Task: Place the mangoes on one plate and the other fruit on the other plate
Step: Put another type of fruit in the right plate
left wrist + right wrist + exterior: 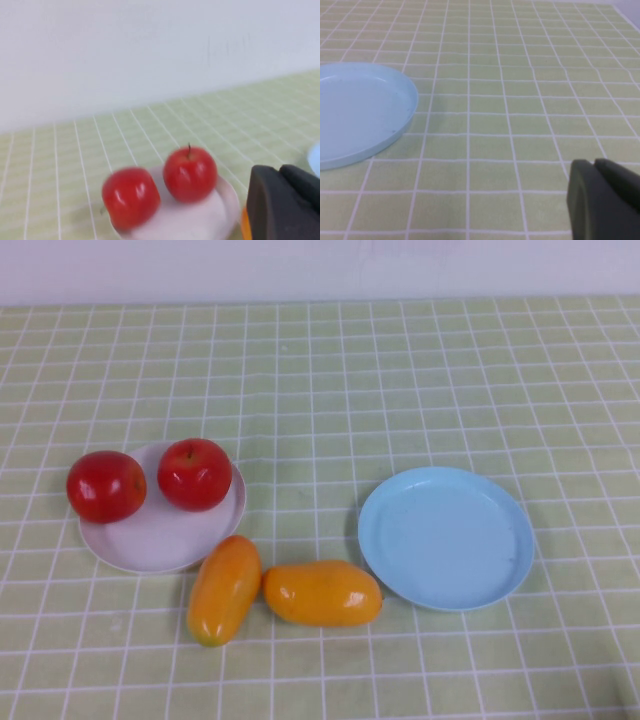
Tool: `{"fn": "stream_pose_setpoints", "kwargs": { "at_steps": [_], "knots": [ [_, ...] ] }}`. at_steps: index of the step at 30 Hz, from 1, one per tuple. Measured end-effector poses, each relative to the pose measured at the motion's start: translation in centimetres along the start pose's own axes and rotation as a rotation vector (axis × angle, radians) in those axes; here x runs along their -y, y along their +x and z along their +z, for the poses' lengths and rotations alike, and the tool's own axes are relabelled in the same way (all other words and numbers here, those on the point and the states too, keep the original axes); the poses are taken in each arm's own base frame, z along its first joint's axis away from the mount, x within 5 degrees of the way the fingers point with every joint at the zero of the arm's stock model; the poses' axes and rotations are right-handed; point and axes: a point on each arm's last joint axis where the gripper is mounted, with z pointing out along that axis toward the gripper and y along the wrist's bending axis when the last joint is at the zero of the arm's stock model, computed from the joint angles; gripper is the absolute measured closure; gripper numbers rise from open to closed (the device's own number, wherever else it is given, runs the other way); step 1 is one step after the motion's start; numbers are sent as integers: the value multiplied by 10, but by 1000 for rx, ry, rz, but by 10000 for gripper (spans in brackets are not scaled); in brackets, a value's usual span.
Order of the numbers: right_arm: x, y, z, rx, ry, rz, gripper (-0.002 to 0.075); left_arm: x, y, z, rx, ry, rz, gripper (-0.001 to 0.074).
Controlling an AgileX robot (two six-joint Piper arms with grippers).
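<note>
Mangoes, two glossy oblong orange-yellow fruits, are lying on the green checked tablecloth (pixel 400 370) between the plates: one (pixel 224 589) running near-to-far, slightly tilted, the other (pixel 322 593) lying crosswise, ends touching. Two round red apples (pixel 194 473) (pixel 106 486) are sitting on the round white plate (pixel 150 540); the light blue plate (pixel 446 537) is holding nothing. Left gripper (pixel 285 205) is hovering well back from the apples, on the near side; right gripper (pixel 602 200) is sitting past the blue plate. Whether either is open, I cannot tell.

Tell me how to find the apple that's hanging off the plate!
Find the white plate on the left side of the green checked tablecloth. Two red apples sit there; the one you want is the left one, overhanging the plate's rim, while its neighbour sits fully inside.
</note>
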Motion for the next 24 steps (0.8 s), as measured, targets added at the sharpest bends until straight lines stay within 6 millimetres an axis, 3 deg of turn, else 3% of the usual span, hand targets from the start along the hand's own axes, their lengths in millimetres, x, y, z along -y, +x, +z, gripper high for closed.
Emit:
{"fn": "stream_pose_setpoints", "kwargs": {
  "at_steps": [7,12,24],
  "knots": [
    [0,0,0,0,0,0,743,-3,43,15,119,-113,8,734],
    [0,0,0,-1,0,0,743,-8,51,15,79,-215,-19,734],
    [0,0,0,-2,0,0,743,-5,81,11,-232,-202,-36,734]
  ]
}}
